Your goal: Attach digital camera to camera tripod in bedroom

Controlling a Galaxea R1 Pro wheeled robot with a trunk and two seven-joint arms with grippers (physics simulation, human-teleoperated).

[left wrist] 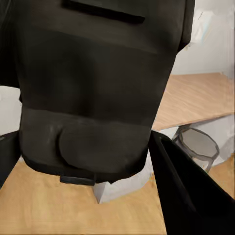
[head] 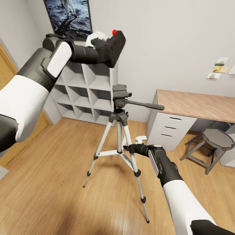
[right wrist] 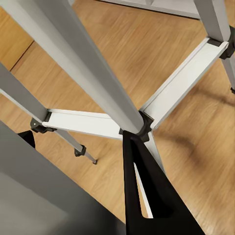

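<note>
Tall silver-legged camera tripod standing frame centre on plank floor. Small black boxy digital camera upper centre, clamped in left gripper. Right gripper touching tripod leg, apparently closed around it.

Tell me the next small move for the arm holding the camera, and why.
Probably lower the left gripper toward the camera tripod. The digital camera is held high, above and slightly left of the tripod's dark head, with a clear gap between them. The right gripper is at a tripod leg, seemingly bracing it.
</note>
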